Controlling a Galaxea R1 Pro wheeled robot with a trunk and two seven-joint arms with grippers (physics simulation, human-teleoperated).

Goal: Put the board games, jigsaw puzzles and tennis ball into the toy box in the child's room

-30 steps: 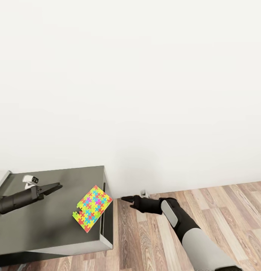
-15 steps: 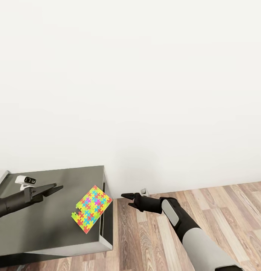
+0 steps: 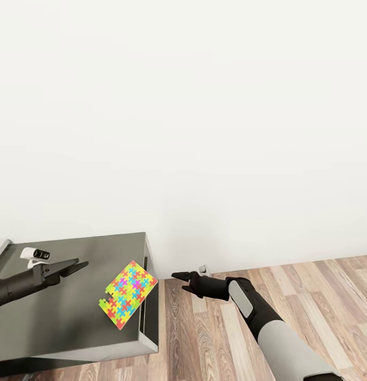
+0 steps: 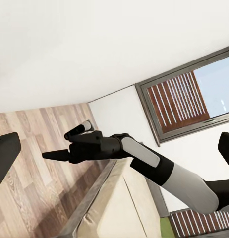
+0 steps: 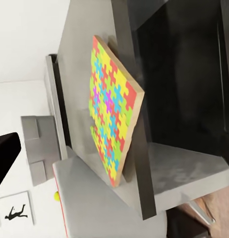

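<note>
One jigsaw puzzle (image 3: pixel 127 296), a multicoloured square, lies on the dark-grey counter (image 3: pixel 56 323) of the table, its corner at the counter's right edge. The right wrist view shows this puzzle (image 5: pixel 112 109) from the side, flat on the counter top (image 5: pixel 80 59). My left gripper (image 3: pixel 80 264) hovers over the counter left of the puzzle, apart from it and open, with one finger (image 4: pixel 5 156) at the picture's edge. My right gripper (image 3: pixel 179 278) hangs over the floor just right of the counter, pointing at the puzzle, open and empty. A tiny yellow-green ball-like speck (image 5: pixel 56 196) shows far off.
A white wall (image 3: pixel 204 132) rises right behind the counter. Wood-plank floor (image 3: pixel 310 296) spreads to the right. A window with a slatted blind (image 4: pixel 179 99) and a black silhouette picture (image 5: pixel 15 213) show in the wrist views. The counter has a dark open recess (image 5: pixel 184 74) under its top.
My left arm has drawn back a little to the left and sits lower. The right gripper has barely moved. The puzzle stays in about the same spot.
</note>
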